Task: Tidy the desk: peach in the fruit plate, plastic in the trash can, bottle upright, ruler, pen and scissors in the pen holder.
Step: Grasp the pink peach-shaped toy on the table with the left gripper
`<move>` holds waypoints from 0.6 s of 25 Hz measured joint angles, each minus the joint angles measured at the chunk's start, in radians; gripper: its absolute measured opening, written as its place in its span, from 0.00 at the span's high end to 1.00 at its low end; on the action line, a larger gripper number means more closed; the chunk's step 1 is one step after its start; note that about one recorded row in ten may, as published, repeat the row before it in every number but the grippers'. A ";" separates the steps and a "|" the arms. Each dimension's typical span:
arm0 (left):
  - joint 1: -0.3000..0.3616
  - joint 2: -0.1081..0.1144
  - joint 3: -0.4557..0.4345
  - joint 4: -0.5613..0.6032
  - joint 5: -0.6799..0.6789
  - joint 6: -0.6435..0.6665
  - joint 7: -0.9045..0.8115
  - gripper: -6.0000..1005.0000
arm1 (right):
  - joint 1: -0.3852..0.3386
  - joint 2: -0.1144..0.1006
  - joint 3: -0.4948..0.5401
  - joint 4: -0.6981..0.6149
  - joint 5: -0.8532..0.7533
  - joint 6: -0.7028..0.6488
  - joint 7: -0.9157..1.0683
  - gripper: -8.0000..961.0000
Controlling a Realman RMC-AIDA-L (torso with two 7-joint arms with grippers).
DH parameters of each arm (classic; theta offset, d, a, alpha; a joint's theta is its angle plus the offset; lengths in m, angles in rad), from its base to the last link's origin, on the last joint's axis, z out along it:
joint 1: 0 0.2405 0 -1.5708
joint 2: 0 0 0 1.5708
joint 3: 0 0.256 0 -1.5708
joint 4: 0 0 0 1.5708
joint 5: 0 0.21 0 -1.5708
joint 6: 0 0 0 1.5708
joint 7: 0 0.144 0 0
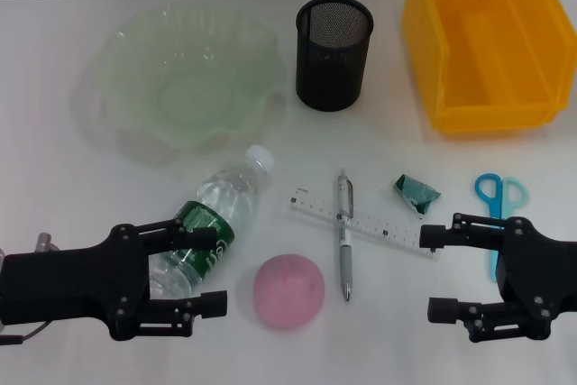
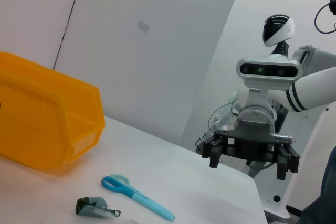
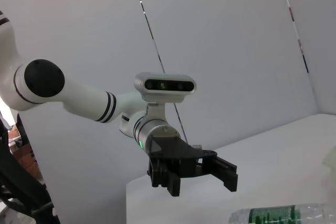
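Note:
In the head view a clear water bottle [image 1: 221, 218] with a green label lies on its side. A pink peach [image 1: 288, 290] sits in front of it. A pen [image 1: 344, 233] lies across a white ruler [image 1: 361, 221]. A green plastic wrapper [image 1: 416, 194] and blue scissors [image 1: 498, 205] lie to the right. The green glass fruit plate [image 1: 117, 69], the black mesh pen holder [image 1: 334, 53] and the yellow bin [image 1: 482, 38] stand at the back. My left gripper [image 1: 216, 270] is open and empty, near the bottle. My right gripper [image 1: 431, 273] is open and empty, beside the ruler's end.
The left wrist view shows the right gripper [image 2: 251, 156], the yellow bin [image 2: 47, 124], the scissors [image 2: 137, 196] and the wrapper [image 2: 93, 206]. The right wrist view shows the left gripper [image 3: 197, 178] and the bottle [image 3: 283, 216]. The table top is white.

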 joint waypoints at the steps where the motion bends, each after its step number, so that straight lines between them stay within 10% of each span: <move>1: 0.000 0.000 0.000 0.000 0.000 0.000 0.000 0.17 | 0.001 0.000 0.000 0.000 0.000 0.002 0.000 0.15; 15: -0.020 -0.005 0.001 0.048 -0.007 0.001 -0.109 0.17 | 0.009 0.000 0.001 -0.009 -0.002 0.016 0.005 0.15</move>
